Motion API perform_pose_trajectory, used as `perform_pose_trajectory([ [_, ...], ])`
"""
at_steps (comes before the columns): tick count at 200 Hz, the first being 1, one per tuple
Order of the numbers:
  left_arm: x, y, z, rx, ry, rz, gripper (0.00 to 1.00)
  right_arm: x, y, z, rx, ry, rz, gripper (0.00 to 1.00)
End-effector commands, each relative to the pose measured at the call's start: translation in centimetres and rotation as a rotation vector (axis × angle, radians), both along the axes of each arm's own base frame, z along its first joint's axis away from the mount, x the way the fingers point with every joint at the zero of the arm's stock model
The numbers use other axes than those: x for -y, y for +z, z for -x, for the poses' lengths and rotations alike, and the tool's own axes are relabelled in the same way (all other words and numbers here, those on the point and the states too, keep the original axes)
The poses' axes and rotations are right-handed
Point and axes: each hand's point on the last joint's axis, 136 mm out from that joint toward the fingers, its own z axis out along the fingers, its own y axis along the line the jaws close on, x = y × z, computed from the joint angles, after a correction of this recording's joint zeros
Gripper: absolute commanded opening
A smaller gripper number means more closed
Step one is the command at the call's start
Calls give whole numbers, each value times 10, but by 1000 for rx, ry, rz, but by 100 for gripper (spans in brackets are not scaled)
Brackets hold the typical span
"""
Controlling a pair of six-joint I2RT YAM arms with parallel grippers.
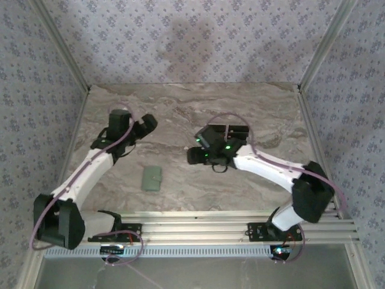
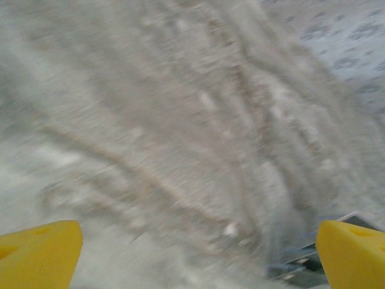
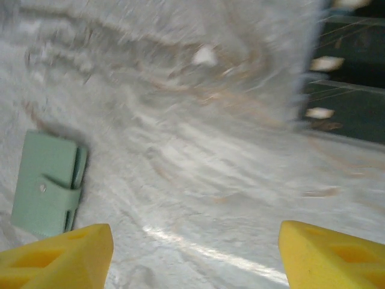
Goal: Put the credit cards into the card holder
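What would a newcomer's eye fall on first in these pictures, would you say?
Probably the pale green card holder, lying closed on the marbled table, left of centre in the top view. Then the bright yellow fingers of the right gripper, open above the table with the holder at the left of its wrist view.

You're in a robot test cell dressed up as a room, not a real home. The walls are flat panels in blue floral print, framed by bare metal corner posts; the same print sits ahead-right of the left gripper jaws. The tabletop is marble-look sheet, under and ahead of the left jaws and the right gripper jaws. Behind both sets of jaws, slotted aluminium rails carry the arm mounts. Green status LEDs glow just behind the right jaws.
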Motion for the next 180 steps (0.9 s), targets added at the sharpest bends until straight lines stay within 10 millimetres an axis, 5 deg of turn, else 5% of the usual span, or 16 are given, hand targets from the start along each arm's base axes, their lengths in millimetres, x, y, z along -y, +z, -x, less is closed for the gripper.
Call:
perform_pose_trajectory([
  [1,-17,-47,70,-258,-62,-84,100,-12,5,-6,19,-42,7,74],
  [50,-18,-94,126,-359,-35,9,92,-4,-5,4,12,-64,12,75],
  [124,2,-104,103,-226,-84,116,74,0,-15,20,-13,-32,30,76],
  [180,5,-113,78,-214,-133,73,70,8,-20,25,-14,-44,27,76],
])
